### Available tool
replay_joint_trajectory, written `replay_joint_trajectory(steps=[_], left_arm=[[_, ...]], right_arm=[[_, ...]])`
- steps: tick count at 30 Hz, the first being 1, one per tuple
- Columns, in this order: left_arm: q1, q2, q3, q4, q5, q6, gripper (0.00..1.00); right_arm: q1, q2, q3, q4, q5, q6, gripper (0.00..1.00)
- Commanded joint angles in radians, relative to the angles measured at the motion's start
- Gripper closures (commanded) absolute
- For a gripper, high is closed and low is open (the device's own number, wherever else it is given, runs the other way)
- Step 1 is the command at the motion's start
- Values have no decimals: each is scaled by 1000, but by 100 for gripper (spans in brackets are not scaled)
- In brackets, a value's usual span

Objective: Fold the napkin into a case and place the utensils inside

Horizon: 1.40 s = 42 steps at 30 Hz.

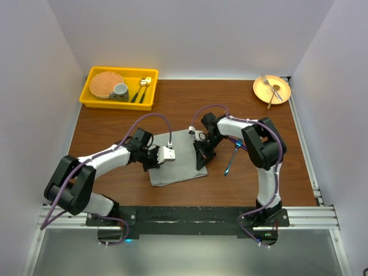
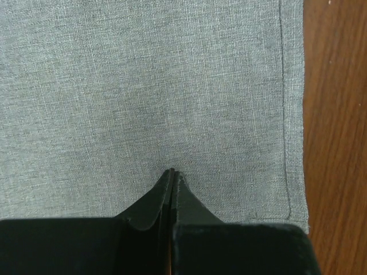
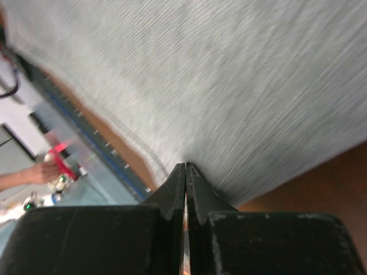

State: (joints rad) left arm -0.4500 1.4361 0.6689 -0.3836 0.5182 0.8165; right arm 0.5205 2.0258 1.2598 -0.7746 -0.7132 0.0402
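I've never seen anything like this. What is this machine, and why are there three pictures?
It's a robot: a left arm and a right arm bolted to a wooden table. The wide picture looks down from above; the other two come from a camera on each wrist. A grey napkin lies in the middle, a blue-handled utensil beside it, a yellow tray far left, a plate far right. The left gripper is shut, tips on the cloth. The right gripper is shut and seems to pinch the napkin's edge.
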Motion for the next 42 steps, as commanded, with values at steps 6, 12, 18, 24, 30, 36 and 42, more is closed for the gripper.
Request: replay_joint_trajectory(steps=[6, 12, 18, 24, 30, 36, 42], left_arm=[[-222, -35, -65, 55, -135, -149, 100], [-280, -101, 12, 32, -90, -321, 92], [-280, -267, 15, -58, -28, -124, 66], [-312, -302, -38, -69, 31, -63, 70], [-472, -322, -129, 54, -52, -48, 71], [-588, -295, -175, 169, -152, -66, 69], [-615, -273, -183, 216, -182, -56, 69]], right_arm=[[-19, 131, 264, -136, 195, -207, 100], [-19, 162, 472, -310, 189, -436, 79], [-19, 91, 501, -410, 82, -473, 65], [-17, 31, 383, -258, -19, -331, 57], [-17, 42, 281, -103, -29, -238, 58], [-17, 45, 199, 1, 37, -178, 61], [-17, 40, 153, 29, 50, -163, 63]])
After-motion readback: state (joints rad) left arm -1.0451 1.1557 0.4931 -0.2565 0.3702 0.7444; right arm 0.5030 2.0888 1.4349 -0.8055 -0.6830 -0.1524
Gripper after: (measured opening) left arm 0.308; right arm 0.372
